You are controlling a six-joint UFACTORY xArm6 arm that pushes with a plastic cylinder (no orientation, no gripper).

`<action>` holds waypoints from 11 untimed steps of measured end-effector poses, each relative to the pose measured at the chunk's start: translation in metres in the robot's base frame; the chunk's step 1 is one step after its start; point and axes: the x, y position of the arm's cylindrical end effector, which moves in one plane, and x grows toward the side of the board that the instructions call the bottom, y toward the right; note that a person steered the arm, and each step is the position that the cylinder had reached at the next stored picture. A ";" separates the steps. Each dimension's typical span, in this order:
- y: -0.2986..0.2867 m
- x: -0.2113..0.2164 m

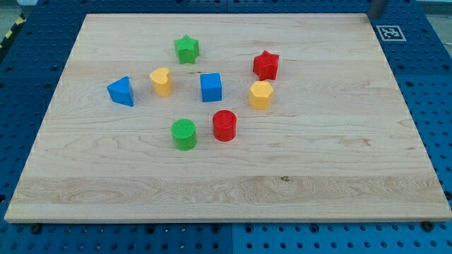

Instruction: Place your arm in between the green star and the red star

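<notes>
The green star (187, 49) sits at the board's upper middle. The red star (266, 65) sits to its right and a little lower, with a bare gap of wood between them. A short grey piece of my rod shows at the view's top right edge, and my tip (376, 15) is at the board's far right corner, well away to the right of both stars and of every other block.
A blue cube (211, 87), a yellow heart (161, 81), a blue triangular block (121, 91), a yellow hexagonal block (260, 94), a red cylinder (224, 125) and a green cylinder (184, 134) lie below the stars. The wooden board (339, 155) rests on a blue pegboard.
</notes>
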 end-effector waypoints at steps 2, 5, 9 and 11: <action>-0.127 0.060; -0.338 0.054; -0.263 0.065; -0.281 0.135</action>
